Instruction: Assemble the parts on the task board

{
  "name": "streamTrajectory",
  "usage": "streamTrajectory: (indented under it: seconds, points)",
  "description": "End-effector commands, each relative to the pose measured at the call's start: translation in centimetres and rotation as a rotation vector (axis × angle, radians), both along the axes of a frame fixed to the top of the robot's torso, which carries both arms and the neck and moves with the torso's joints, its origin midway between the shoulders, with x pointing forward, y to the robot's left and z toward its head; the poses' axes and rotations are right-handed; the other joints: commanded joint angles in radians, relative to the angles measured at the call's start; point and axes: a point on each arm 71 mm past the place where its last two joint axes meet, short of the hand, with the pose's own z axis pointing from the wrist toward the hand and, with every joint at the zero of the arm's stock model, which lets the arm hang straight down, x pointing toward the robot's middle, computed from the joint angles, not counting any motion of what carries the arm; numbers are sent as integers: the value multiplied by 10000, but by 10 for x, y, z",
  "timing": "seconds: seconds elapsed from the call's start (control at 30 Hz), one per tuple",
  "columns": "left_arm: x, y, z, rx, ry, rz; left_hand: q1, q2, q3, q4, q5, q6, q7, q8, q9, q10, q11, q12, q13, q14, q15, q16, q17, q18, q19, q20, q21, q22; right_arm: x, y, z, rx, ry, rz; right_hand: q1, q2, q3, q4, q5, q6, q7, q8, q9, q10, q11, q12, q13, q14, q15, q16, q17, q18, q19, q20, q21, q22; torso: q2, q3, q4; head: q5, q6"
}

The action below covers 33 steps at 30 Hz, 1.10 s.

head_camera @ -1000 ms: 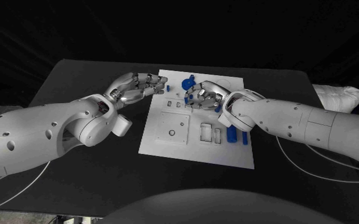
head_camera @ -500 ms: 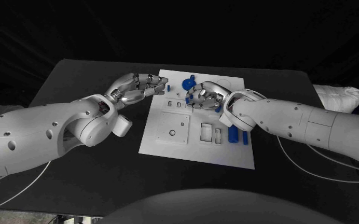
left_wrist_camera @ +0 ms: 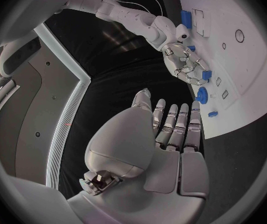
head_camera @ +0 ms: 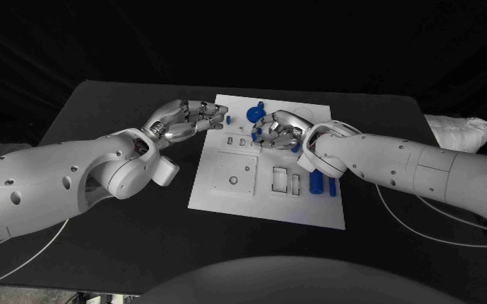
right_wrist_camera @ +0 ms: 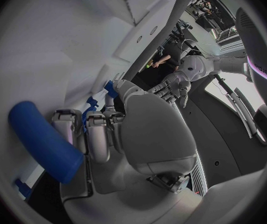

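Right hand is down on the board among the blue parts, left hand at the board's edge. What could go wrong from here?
1. The right hand is curled over the task board with loose blue parts close beside its wrist; a move could sweep them off their spots.
2. The left hand hovers at the board's left edge, holding nothing; if lowered, it could shift the board.
3. The hands are close together and could collide.

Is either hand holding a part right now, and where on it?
Left hand holds nothing. Right hand curls over small blue parts; an actual grip cannot be told.
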Motion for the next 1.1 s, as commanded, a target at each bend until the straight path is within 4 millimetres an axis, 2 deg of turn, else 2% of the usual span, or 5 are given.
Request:
streamTrajectory:
  seconds: [0.03,1.1]
  points:
    - [-1,-2,0,-69,19,-210,109,-25,70,14,37,24,281,21,-14,14,50,49,-10,61,18,58,14,-44,35,-9,6,-10,-1,-2,-5,-304,235,71,47,37,0,-63,57,-54,14,-41,-9,1050,92,39,2634,1044,42,35,2629,-150,12,59,-30,2177,1,-1,4,-2,2]
    - [-1,-3,0,-60,45,-222,103,-23,73,22,34,23,286,20,-14,8,53,52,-11,67,23,72,14,-49,40,-10,7,-11,0,-3,-8,-742,504,53,85,-17,124,-235,81,-270,65,-123,-95,1048,139,37,2633,902,83,-117,2477,-66,-277,95,-329,2063,-2,0,-1,-1,2]
